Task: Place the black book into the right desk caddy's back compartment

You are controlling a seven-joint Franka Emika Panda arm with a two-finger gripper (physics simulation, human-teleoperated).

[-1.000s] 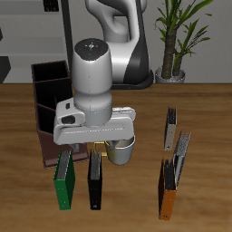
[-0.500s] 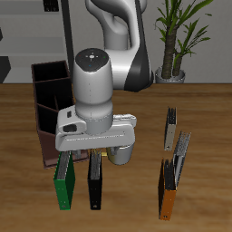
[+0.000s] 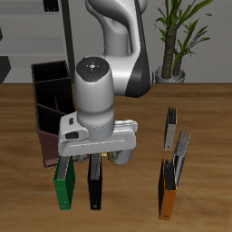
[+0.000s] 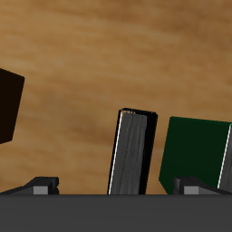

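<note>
We are hovering the gripper [image 4: 120, 186], jaws wide, astride the black book [image 4: 131, 152], standing upright near the table's front edge beside the green book [image 4: 195, 149], for gripping.

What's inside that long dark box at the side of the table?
The right desk caddy shows only dark partitions and seemingly bare sections. Its nearer end is hidden behind the robot's gripper, so that part cannot be checked.
</note>
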